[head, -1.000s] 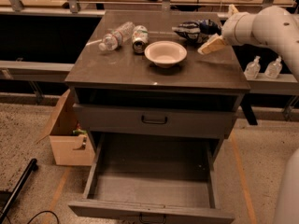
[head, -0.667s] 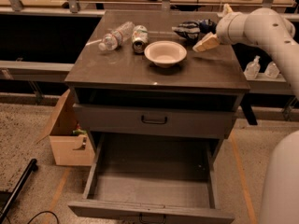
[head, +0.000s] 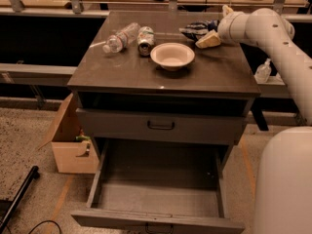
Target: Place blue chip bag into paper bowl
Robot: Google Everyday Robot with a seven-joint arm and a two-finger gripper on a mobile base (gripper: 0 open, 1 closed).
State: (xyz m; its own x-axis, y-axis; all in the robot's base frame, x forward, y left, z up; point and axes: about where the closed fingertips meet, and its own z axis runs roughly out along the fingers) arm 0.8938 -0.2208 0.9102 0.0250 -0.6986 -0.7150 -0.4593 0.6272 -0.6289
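The blue chip bag (head: 196, 30), crumpled dark blue with white patches, lies at the far right of the cabinet top. The paper bowl (head: 172, 55), round and cream, stands in the middle of the top, in front and to the left of the bag. My gripper (head: 207, 39) is at the end of the white arm that comes in from the right. It sits low over the top, right against the bag's near right end and to the right of the bowl. The bag's right end is partly hidden behind the gripper.
A clear plastic bottle (head: 121, 37) and a crushed can (head: 145, 39) lie left of the bowl. The cabinet top (head: 122, 72) has a shut drawer (head: 161, 126) below it and an open bottom drawer (head: 158, 194). A cardboard box (head: 68, 140) stands on the floor at left.
My gripper has moved left and slightly away across the cabinet top, from right of the bag to up against it. The bowl, bottle and can have not moved.
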